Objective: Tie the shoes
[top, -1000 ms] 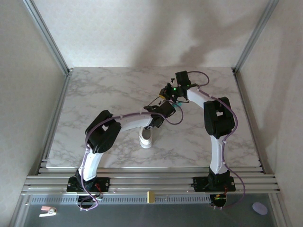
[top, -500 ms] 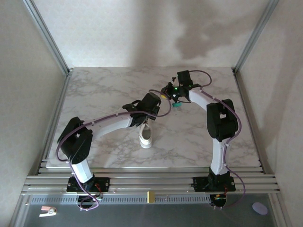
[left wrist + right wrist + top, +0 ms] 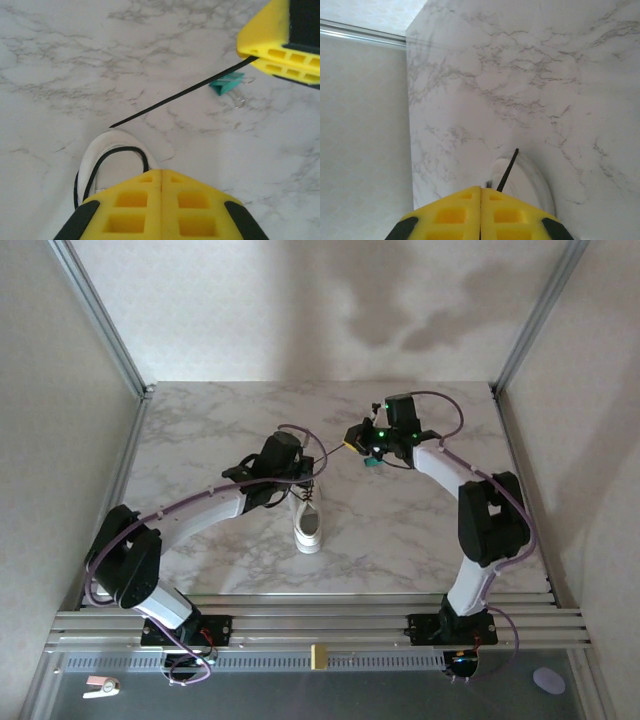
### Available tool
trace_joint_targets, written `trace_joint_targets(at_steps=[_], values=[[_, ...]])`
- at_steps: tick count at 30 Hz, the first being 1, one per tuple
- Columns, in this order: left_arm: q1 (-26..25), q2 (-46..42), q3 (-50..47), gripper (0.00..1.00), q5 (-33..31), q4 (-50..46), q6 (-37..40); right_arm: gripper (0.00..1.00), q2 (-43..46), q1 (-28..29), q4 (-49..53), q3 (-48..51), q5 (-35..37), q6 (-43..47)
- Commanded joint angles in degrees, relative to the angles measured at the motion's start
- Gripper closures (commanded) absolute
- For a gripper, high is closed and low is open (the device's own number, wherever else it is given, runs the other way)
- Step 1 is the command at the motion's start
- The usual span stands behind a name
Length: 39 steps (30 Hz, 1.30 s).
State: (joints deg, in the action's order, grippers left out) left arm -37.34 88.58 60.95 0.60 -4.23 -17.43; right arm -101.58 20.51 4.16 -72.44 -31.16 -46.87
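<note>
The white shoe (image 3: 308,525) stands mid-table, its rounded end (image 3: 112,155) low in the left wrist view. My left gripper (image 3: 306,472) hovers just behind it, its jaws (image 3: 161,172) shut; a slack black lace loop (image 3: 127,149) curves off the shoe and slips under the pads. My right gripper (image 3: 352,438) sits further back and to the right, shut (image 3: 480,189) on the other lace, whose tip (image 3: 512,160) pokes out past the pads. That lace (image 3: 175,100) sticks out towards the shoe from the right gripper's yellow fingers (image 3: 270,40).
A small green clip (image 3: 370,464) lies on the marble just below the right gripper, beside the lace (image 3: 226,84). Metal posts and walls bound the table; its left edge (image 3: 410,115) meets the wall. Rails (image 3: 320,625) run along the near edge.
My left arm has swung left, lifting its gripper just behind the shoe. The right gripper has shifted slightly right.
</note>
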Motion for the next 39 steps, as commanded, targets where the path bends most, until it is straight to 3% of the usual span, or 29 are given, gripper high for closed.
trace_joint_targets(at_steps=[1, 9, 13, 14, 18, 22, 26, 31, 39], values=[[0.16, -2.17, -1.91, 1.00, 3.12, 3.07, -1.71, 1.00, 4.04, 0.23, -3.77, 2.07, 2.50, 2.17], [0.33, -3.24, -3.63, 1.00, 4.97, 4.41, -1.75, 1.00, 3.12, 1.04, -13.48, 1.07, -7.07, -0.35], [0.60, -2.30, -3.12, 1.00, 6.40, 4.04, -0.25, 1.00, 1.60, 1.83, -8.33, -2.67, -5.16, 0.89], [0.60, -1.89, -2.50, 0.94, 6.83, 3.60, 0.40, 1.00, 1.27, 1.96, -5.99, -3.53, -3.55, 1.57], [0.52, 0.91, -0.97, 0.44, 11.20, 3.83, 4.09, 1.00, -0.14, 1.82, 1.10, -5.45, 1.58, 3.30], [-1.31, 5.44, 3.63, 0.34, 11.65, 0.31, 8.71, 1.00, -1.27, 1.74, 2.82, -5.91, 2.28, 3.53], [-4.48, 10.37, 9.82, 0.33, 5.73, -5.01, 12.30, 1.00, -1.68, 1.54, 3.96, -6.23, 2.87, 3.42], [-7.24, 15.96, 15.94, 0.39, -1.20, -11.50, 15.76, 1.00, -1.58, 0.84, 4.44, -5.76, 3.33, 2.65], [-9.39, 18.71, 18.56, 0.47, -5.34, -15.53, 17.56, 1.00, -1.67, 0.17, 4.45, -5.69, 2.87, 2.40]])
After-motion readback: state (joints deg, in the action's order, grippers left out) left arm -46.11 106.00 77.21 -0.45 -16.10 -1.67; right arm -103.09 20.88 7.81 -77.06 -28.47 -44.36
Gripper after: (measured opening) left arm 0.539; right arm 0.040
